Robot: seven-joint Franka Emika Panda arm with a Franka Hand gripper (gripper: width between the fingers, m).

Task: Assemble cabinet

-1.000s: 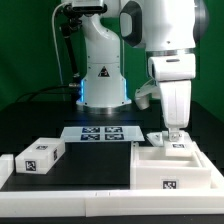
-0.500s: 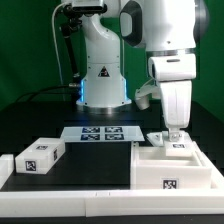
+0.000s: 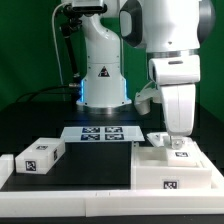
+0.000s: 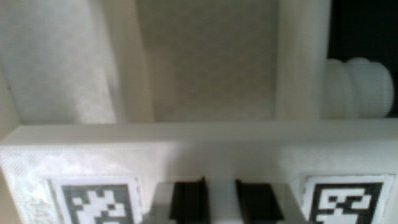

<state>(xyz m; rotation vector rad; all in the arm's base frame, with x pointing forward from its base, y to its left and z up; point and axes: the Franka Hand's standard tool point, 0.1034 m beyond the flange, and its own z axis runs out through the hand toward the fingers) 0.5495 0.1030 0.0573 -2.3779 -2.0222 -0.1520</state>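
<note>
The white cabinet body (image 3: 170, 172) sits at the exterior view's right, with a marker tag on its front. My gripper (image 3: 172, 136) stands right above it, its jaws closed on a small white tagged block (image 3: 177, 148) held against the body's top. In the wrist view my two dark fingers (image 4: 185, 200) pinch the block's (image 4: 196, 150) middle ridge between its two tags. Beyond it the body's upright white walls (image 4: 125, 70) show. A second white tagged block (image 3: 38, 156) lies loose at the exterior view's left.
The marker board (image 3: 100, 132) lies flat in the middle, in front of the robot's base (image 3: 103, 85). A low white rim (image 3: 60, 190) runs along the table's front. A ribbed white knob-like part (image 4: 363, 88) shows beside the body in the wrist view.
My gripper and the held block have shifted slightly toward the exterior view's right and toward the table's front. The loose block and the body have not moved.
</note>
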